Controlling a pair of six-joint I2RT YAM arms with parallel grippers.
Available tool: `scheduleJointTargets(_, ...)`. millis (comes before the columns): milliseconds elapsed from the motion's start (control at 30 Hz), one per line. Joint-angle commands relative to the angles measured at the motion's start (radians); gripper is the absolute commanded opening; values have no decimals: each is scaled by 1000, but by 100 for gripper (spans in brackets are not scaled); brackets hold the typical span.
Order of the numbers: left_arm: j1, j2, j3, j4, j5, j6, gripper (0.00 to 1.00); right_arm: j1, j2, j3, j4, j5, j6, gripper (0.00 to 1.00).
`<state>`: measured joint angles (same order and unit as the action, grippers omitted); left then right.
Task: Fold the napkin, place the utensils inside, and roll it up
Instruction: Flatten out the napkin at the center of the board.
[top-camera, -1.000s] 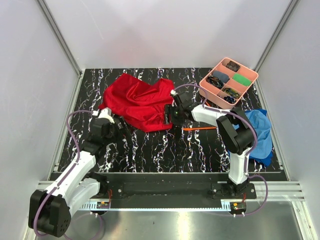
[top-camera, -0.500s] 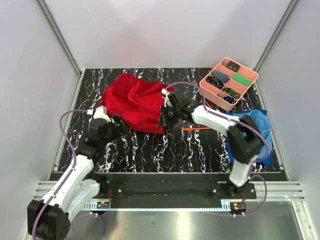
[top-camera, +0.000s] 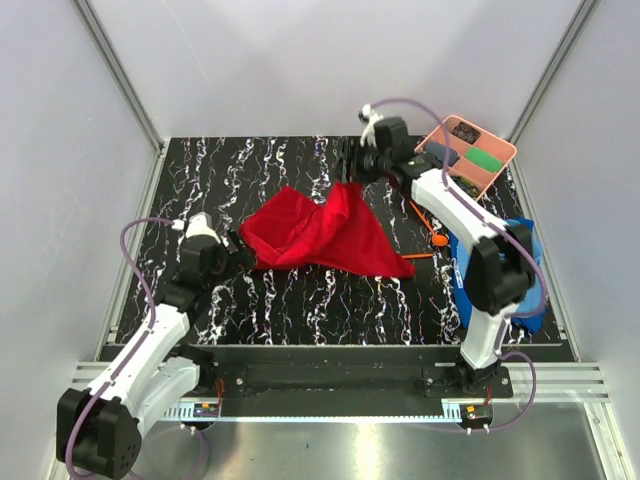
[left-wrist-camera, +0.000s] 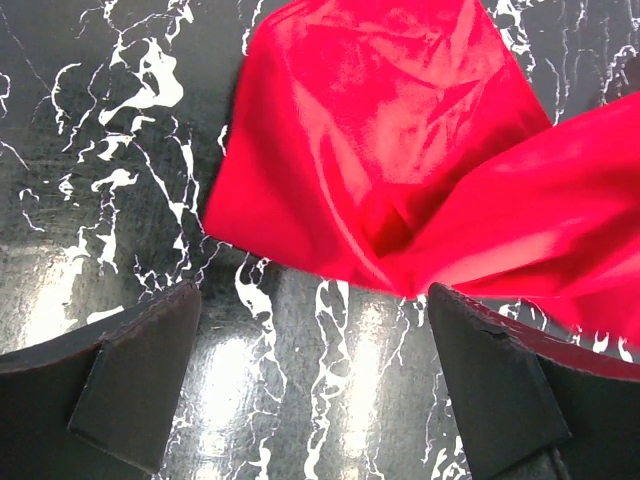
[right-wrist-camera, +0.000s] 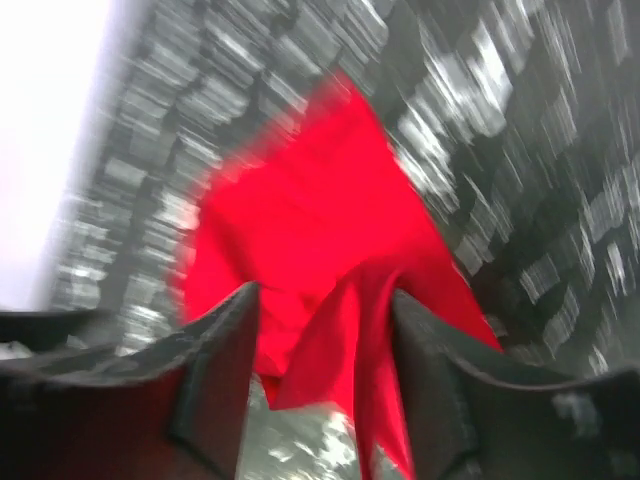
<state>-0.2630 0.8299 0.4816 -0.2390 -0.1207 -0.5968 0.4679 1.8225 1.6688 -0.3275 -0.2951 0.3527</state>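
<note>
Over the far side of the black marbled table (top-camera: 300, 310), the right gripper (top-camera: 355, 165) meets a raised corner of the rumpled bright red cloth napkin (top-camera: 320, 235) lying mid-table, though I cannot tell whether it grips, while the left gripper (top-camera: 232, 247) gapes beside the cloth's left edge; flattening for the fold seems in hand, and that calls for firm corner pinches next.

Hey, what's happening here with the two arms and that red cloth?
Two robot arms are working on a red napkin on the black marbled table. The right claw is up at the far side, with one corner of the napkin peaked up beneath it; motion blur hides whether it is gripping. The left claw is wide open, low by the napkin's near-left edge, holding nothing. The orange utensils lie bare on the table to the right, not yet wrapped.
</note>
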Motion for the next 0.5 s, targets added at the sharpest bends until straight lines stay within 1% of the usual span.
scheduleJointTargets(0,-1,27,-14,50,-40,17,99,0,14,-111,-125,5,-34,66)
scheduleJointTargets(33,-1,38,-20,69,-34,17,99,-2,-26,-185,-105,13,-32,66)
scheduleJointTargets(100,-1,90,-23,86,-28,17,99,-2,-64,-256,-93,36,-28,69)
scheduleJointTargets(133,-1,110,-21,99,-17,18,99,0,-98,-318,-88,66,-26,69)
scheduleJointTargets(233,-1,193,0,96,-17,28,99,-2,-147,-427,-81,92,-18,70)
scheduleJointTargets(333,-2,244,-6,110,-37,17,99,-2,-164,-503,-55,132,-8,70)
scheduleJointTargets(467,-2,299,-11,141,-51,3,99,-3,-140,-501,-47,189,-24,71)
